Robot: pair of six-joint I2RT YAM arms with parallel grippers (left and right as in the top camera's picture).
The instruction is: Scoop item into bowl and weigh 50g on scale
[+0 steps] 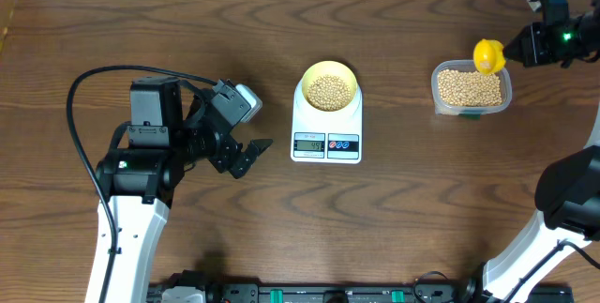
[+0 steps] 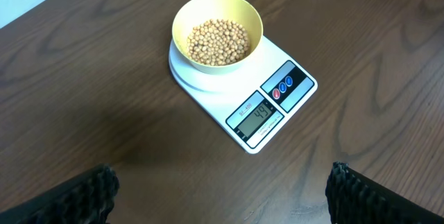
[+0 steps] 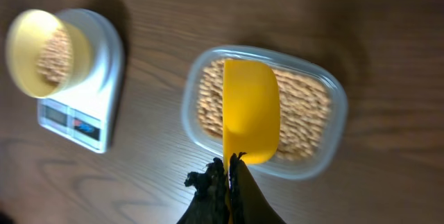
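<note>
The pale yellow-green bowl (image 1: 327,89) (image 2: 217,32) (image 3: 43,52) holds tan beans (image 1: 327,91) (image 2: 219,41) and stands on the white scale (image 1: 326,142) (image 2: 274,106) (image 3: 80,113), whose display is lit. More beans (image 1: 470,86) (image 3: 305,113) fill the clear tub (image 1: 472,107) (image 3: 334,123) at the right. My right gripper (image 1: 512,53) (image 3: 229,161) is shut on the handle of a yellow scoop (image 1: 487,56) (image 3: 250,109), held over the tub. My left gripper (image 1: 253,153) (image 2: 222,196) stands open left of the scale, nothing between its fingers (image 2: 87,196).
Dark wood table (image 1: 187,31) all round. A black cable (image 1: 94,83) loops over the left arm. A bar with fittings (image 1: 309,294) runs along the front edge.
</note>
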